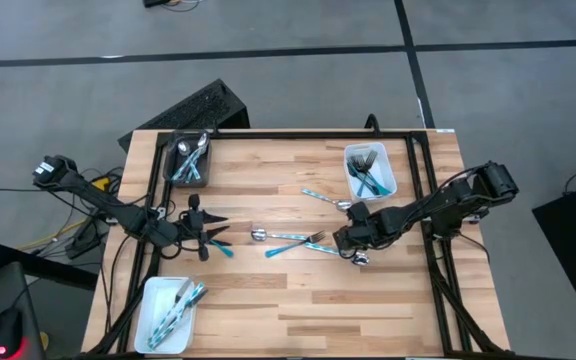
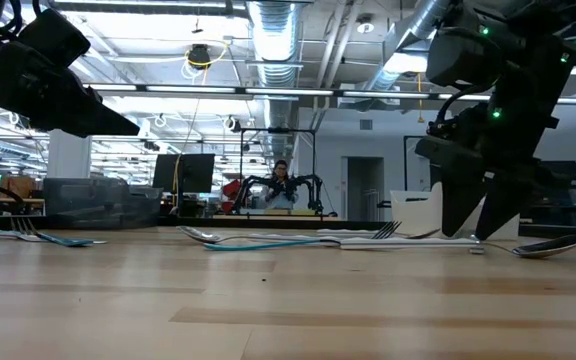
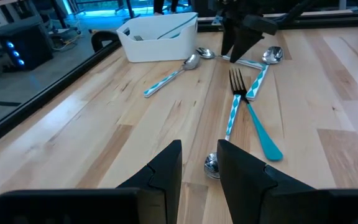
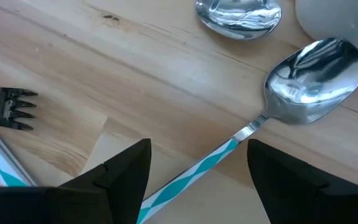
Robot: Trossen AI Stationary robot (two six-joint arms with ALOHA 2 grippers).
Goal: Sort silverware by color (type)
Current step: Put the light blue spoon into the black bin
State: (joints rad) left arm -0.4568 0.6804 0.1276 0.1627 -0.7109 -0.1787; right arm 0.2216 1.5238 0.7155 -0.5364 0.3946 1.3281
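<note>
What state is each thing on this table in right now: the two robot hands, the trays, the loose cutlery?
Right gripper: fingers open, straddling a spoon's handle, not closed on it.
Left gripper: fingers narrowly apart, holding nothing.
Dark bin: holds spoons.
White tray by the right arm: holds forks.
White tray at the near left: holds several pieces.
Loose silverware: lying flat mid-table, unsorted.

The left arm reaches in from nine o'clock, its dark two-finger left gripper (image 1: 208,233) raised well over the wood, fingers (image 3: 166,171) narrowly parted. The right arm stretches from three o'clock toward centre, its right gripper (image 4: 194,168) spread wide, tips pointing down.
</note>
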